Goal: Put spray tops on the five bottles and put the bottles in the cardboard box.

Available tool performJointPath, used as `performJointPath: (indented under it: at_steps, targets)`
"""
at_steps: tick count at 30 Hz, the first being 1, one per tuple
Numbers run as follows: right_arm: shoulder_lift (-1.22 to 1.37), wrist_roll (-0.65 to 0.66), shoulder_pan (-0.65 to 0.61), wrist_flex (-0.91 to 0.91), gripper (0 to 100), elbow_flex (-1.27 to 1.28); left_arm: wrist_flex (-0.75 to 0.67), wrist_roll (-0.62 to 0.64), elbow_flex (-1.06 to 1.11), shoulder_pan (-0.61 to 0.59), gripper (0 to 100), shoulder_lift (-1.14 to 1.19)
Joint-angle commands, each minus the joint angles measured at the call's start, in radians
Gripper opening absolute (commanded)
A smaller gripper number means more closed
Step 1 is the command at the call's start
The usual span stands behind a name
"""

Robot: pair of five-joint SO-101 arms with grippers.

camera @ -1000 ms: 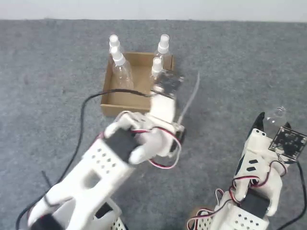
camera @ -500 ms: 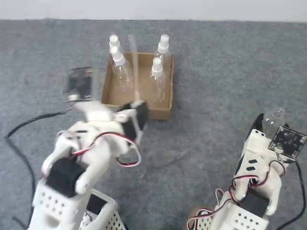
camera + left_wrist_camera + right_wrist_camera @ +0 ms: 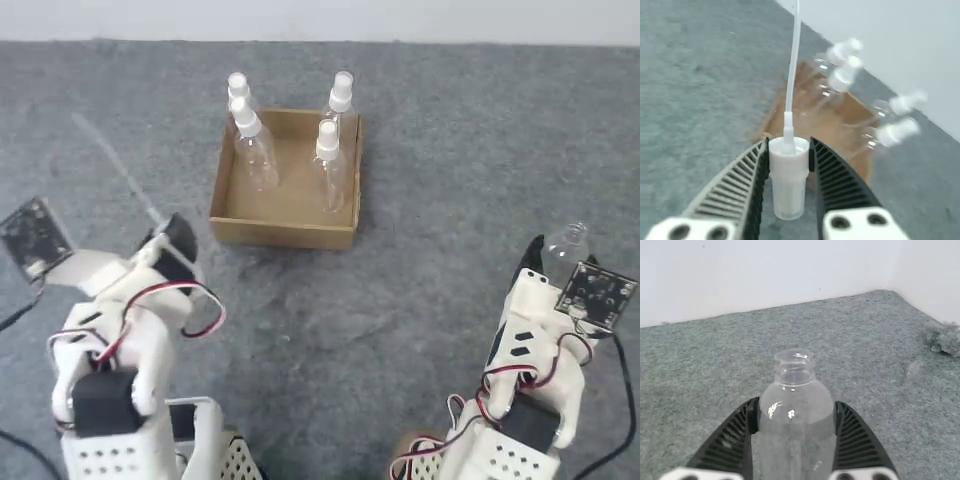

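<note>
Jaws of the left gripper (image 3: 787,144) are pinched narrow on the white collar of a spray top (image 3: 786,180). Its long dip tube (image 3: 794,60) points straight out past the fingertips, free and ready to be threaded into a neck. That grip looks deliberate, because the tube is the end that has to go in first.

Over on the other side, the right gripper (image 3: 796,410) is closed around the shoulders of the last bottle (image 3: 794,432). The bottle is upright and its open neck stands clear above the fingers, so the mouth is exposed for the top. In the high view the two arms are well apart, left gripper (image 3: 168,243) near the table's left side and bottle (image 3: 570,240) far right.

The cardboard box (image 3: 283,233) lies between them, farther back. Four capped bottles (image 3: 255,150) stand there, two plainly inside. The rear pair are at the back wall, and whether they are inside or behind it is unclear. By this showing, one capping and one drop-in remain.
</note>
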Motion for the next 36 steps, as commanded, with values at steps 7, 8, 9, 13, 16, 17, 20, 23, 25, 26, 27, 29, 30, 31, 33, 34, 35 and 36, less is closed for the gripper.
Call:
performJointPath:
  at_steps: [7,8,9,13,16,17,20,23,25,26,27,29,30,31,33,34,35,36]
  targets:
    - [-0.018,0.043,-0.064,-0.025,1.7,0.005,-0.003,-0.025,0.131,-0.221,1,-0.012]
    - [-0.018,0.043,-0.064,-0.025,1.7,0.005,-0.003,-0.025,0.143,-0.222,1,-0.012]
    - [-0.018,0.043,-0.065,-0.025,1.7,0.005,-0.012,-0.026,0.157,-0.222,1,-0.012]
    - [-0.018,0.046,-0.067,-0.024,1.7,0.005,-0.080,-0.023,0.225,-0.222,1,-0.011]
    - [-0.018,0.046,-0.067,-0.024,1.7,0.005,-0.106,-0.020,0.255,-0.222,1,-0.011]
    - [-0.018,0.046,-0.067,-0.024,1.7,0.005,-0.107,-0.020,0.257,-0.222,1,-0.011]
    - [-0.018,0.048,-0.067,-0.024,1.7,0.005,-0.112,0.002,0.263,-0.222,1,-0.011]
    - [-0.018,0.048,-0.067,-0.024,1.7,0.005,-0.114,0.014,0.268,-0.224,1,-0.011]
    - [-0.018,0.048,-0.067,-0.024,1.7,0.005,-0.114,0.014,0.268,-0.239,1,-0.011]
    - [-0.018,0.048,-0.067,-0.024,1.7,0.005,-0.117,0.014,0.268,-0.247,1,-0.011]
    - [-0.018,0.048,-0.067,-0.024,1.7,0.005,-0.121,0.014,0.269,-0.259,1,-0.009]
    - [-0.018,0.048,-0.067,-0.024,1.7,0.005,-0.132,0.014,0.277,-0.275,1,0.018]
    - [-0.018,0.048,-0.067,-0.024,1.7,0.005,-0.143,0.014,0.277,-0.276,1,0.049]
    - [-0.018,0.048,-0.067,-0.024,1.7,0.005,-0.150,0.015,0.275,-0.278,1,0.091]
    - [-0.018,0.048,-0.067,-0.024,1.7,0.005,-0.172,0.021,0.265,-0.278,1,0.196]
    - [-0.018,0.048,-0.067,-0.024,1.7,0.005,-0.178,0.037,0.251,-0.278,1,0.252]
    - [-0.018,0.048,-0.067,-0.024,1.7,0.005,-0.178,0.049,0.234,-0.279,1,0.310]
    - [-0.018,0.048,-0.067,-0.024,1.7,0.005,-0.178,0.057,0.216,-0.281,1,0.361]
